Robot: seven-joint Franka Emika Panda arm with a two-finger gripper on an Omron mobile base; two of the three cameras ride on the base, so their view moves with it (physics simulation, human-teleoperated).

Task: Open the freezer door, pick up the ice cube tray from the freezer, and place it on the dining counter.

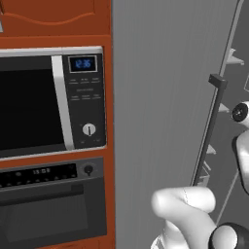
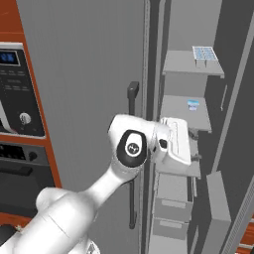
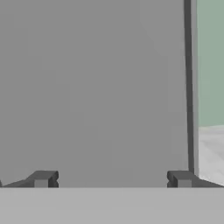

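Gripper [image 3: 112,179] jaws stood wide, nothing between them, facing a flat grey surface. One freezer door [image 2: 79,99] was ajar; one ice cube tray [image 2: 205,53] sat on the freezer [image 2: 191,114] top shelf. Arm hid part of the one handle [image 2: 132,149].

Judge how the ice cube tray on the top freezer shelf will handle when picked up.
The ice cube tray looks rigid and flat, so probably stiff and light. It sits near the shelf's front edge; a nudge might slide it. Its loose-looking cubes could spill if tilted.
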